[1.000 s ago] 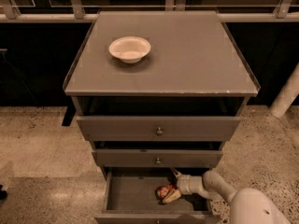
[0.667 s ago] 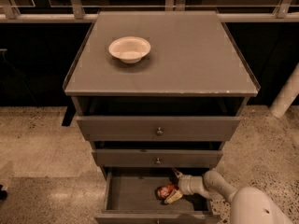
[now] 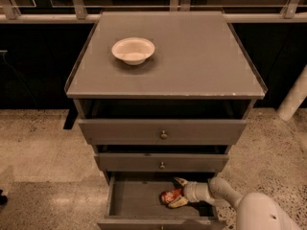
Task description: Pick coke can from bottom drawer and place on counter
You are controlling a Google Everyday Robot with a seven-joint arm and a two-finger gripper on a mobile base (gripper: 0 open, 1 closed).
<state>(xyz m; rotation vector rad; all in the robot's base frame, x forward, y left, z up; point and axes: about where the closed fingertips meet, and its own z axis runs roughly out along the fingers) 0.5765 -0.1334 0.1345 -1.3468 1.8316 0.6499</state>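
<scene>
While the bottom drawer (image 3: 134, 200) is shown pulled out at the foot of the grey cabinet, the coke can (image 3: 169, 196) is seen lying on its side on the drawer floor, right of centre, with its length running roughly left to right. The gripper (image 3: 174, 192) is held low inside the same drawer. It is carried on a white arm (image 3: 225, 193) that enters from the lower right corner of the view. Its fingers (image 3: 181, 181) are spread, one placed behind the can and one in front of it, so the can's right end is straddled. The front finger is set just beside or against the can, and the rear one looks apart from it. No firm pinch can be made out. The can is not raised.

Above, the middle drawer (image 3: 192, 163) and the top drawer (image 3: 120, 131) are stacked, each fitted with a small knob and topped by a dark gap. A white bowl (image 3: 134, 50) is set upright on the left rear part of the tabletop (image 3: 201, 56), well apart from the gripper and the can. A speckled floor (image 3: 38, 147) is seen around the cabinet, and a pale rail (image 3: 43, 18) is run along behind it.
</scene>
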